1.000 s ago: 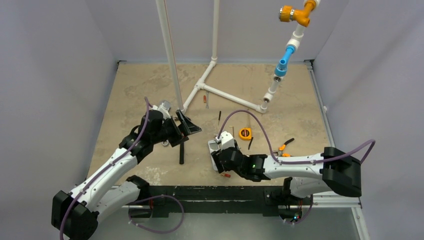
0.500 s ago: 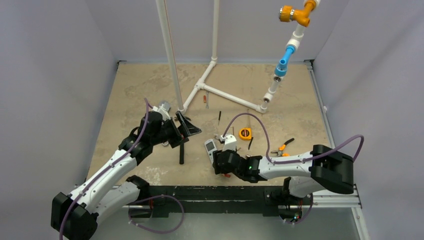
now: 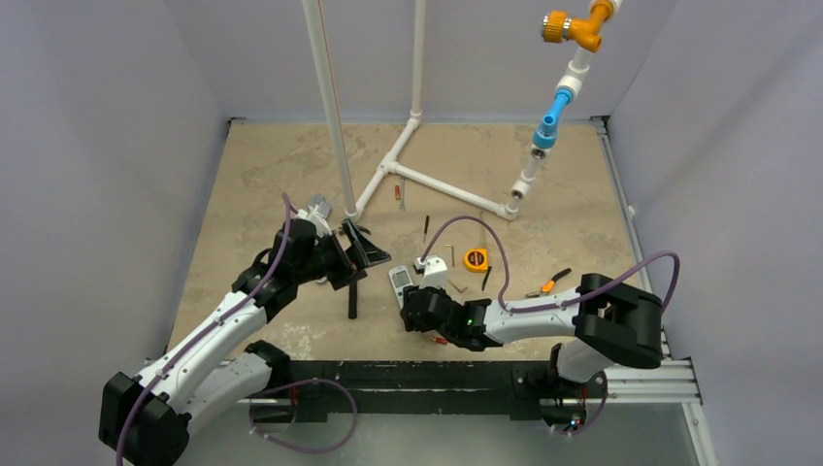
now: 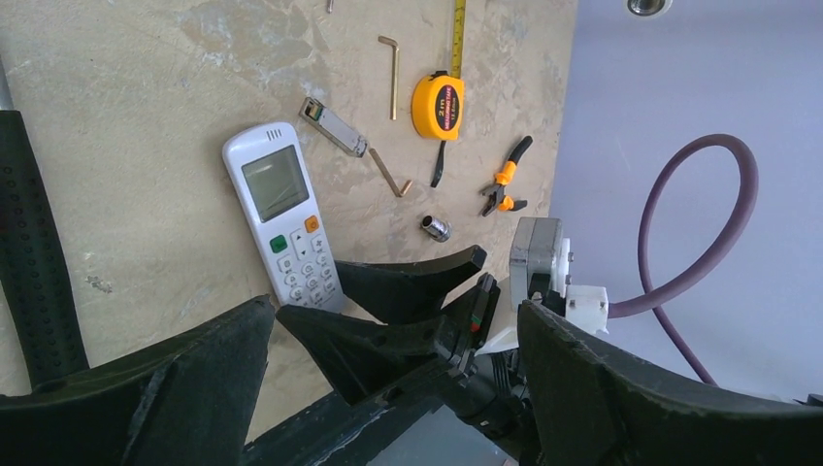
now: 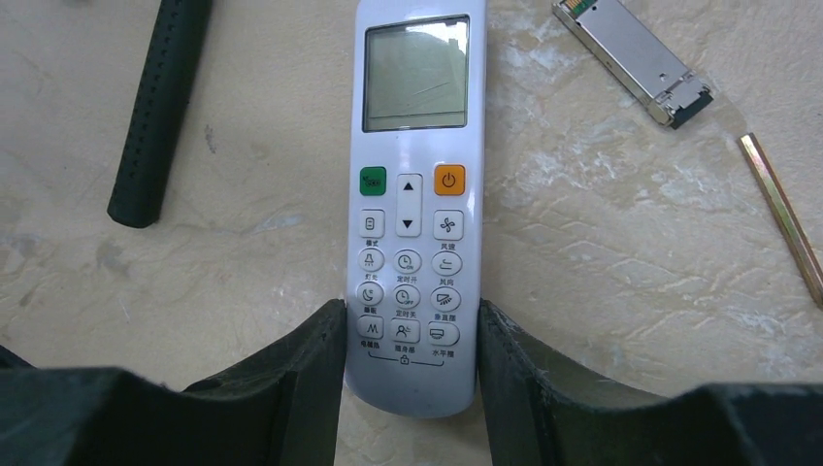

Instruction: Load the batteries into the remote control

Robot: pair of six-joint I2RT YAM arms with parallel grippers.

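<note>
Right wrist view, bottom centre: right claw point(image 5: 410, 325) clamps the face-up remote point(image 5: 412, 194) by its end, so flipping may twist it loose; left claw point(image 4: 393, 311) gapes, seemingly empty.

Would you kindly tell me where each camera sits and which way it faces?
Top external: high behind the robot, looking down on the table; left arm and right arm show.
Left wrist: obliquely above the remote control; its open left end effector frames the bottom.
Right wrist: directly over the remote control; the right end effector grips its lower end.
Shared: all three show the remote control.
</note>
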